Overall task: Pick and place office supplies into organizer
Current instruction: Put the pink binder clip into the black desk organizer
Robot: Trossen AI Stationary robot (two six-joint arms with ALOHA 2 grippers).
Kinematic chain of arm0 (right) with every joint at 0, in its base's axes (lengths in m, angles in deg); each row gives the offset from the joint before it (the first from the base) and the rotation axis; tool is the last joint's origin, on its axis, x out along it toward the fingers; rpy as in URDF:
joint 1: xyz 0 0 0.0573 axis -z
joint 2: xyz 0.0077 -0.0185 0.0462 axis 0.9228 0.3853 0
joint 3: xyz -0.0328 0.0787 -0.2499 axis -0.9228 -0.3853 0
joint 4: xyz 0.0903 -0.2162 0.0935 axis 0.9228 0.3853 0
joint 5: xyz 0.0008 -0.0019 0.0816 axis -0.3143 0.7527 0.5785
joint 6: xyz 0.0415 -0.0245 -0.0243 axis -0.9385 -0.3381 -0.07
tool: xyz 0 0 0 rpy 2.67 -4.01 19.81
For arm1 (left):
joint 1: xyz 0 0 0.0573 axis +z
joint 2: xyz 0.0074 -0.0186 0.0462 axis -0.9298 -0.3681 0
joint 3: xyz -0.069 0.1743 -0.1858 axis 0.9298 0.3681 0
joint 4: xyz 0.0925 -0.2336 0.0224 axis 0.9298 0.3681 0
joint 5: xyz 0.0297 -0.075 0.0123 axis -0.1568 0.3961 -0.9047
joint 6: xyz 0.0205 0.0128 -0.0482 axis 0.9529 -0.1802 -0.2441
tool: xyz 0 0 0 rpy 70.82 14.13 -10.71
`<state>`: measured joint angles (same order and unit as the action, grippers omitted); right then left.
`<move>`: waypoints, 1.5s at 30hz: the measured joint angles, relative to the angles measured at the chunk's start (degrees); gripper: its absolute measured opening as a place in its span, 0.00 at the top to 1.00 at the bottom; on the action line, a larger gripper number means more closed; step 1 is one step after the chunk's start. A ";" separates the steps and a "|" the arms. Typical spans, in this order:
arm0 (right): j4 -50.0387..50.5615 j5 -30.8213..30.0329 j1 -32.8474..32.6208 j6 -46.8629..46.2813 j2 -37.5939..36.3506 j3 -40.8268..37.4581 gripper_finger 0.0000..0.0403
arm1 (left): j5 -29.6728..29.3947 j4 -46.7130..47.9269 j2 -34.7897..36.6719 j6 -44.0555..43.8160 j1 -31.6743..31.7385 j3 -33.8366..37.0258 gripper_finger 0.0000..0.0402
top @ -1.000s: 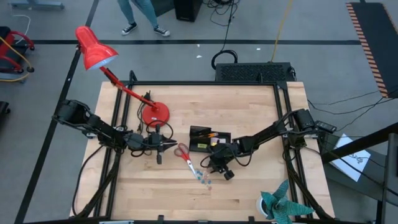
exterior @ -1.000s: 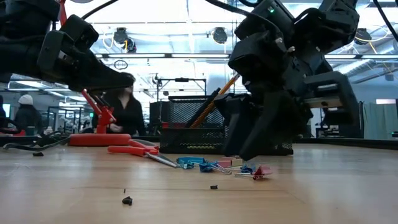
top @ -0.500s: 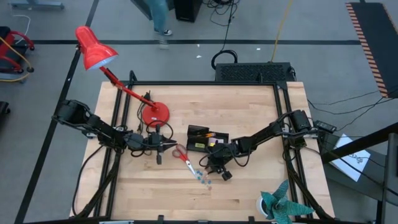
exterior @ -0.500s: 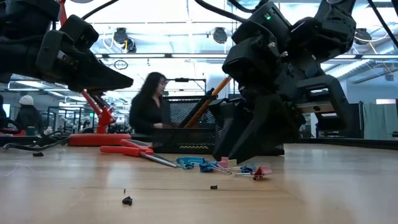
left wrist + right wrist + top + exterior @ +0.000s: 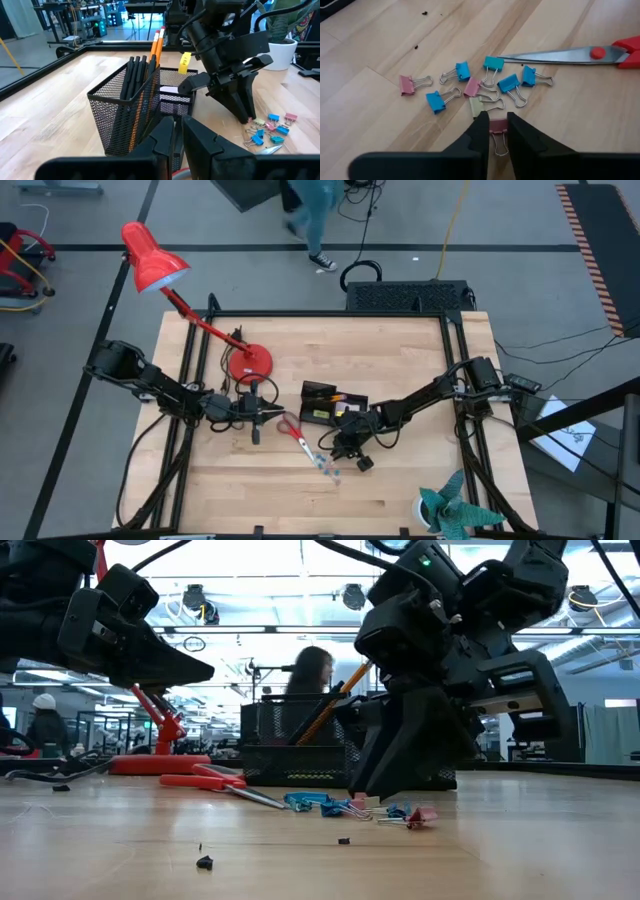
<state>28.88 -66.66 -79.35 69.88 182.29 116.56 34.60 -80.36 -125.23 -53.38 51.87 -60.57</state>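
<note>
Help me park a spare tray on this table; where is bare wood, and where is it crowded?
Free: the far strip between the lamp base and the table's right rail, and the near-left corner. Crowded: mid-table, around the organizer, scissors, clips and both tools.

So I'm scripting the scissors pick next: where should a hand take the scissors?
Probably from above, at the red scissors near the pivot: they lie flat on the table, blades shut, clips crowding the tip, so that narrow middle suits best.
</note>
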 joint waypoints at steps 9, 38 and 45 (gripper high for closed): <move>14.78 -3.63 0.02 1.87 0.15 8.97 0.89 | 0.00 0.00 0.00 -0.21 -0.01 0.00 0.88; 27.08 -32.68 -0.34 2.77 -6.01 18.38 0.88 | 0.00 0.65 0.00 -1.66 -0.49 0.00 0.88; 25.28 -32.98 1.86 -1.24 -6.05 16.55 0.89 | 0.00 0.61 -0.02 -1.61 -0.49 0.00 0.88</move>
<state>54.16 -99.64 -77.49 68.65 176.24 133.11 34.60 -79.75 -125.25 -54.99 51.39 -60.57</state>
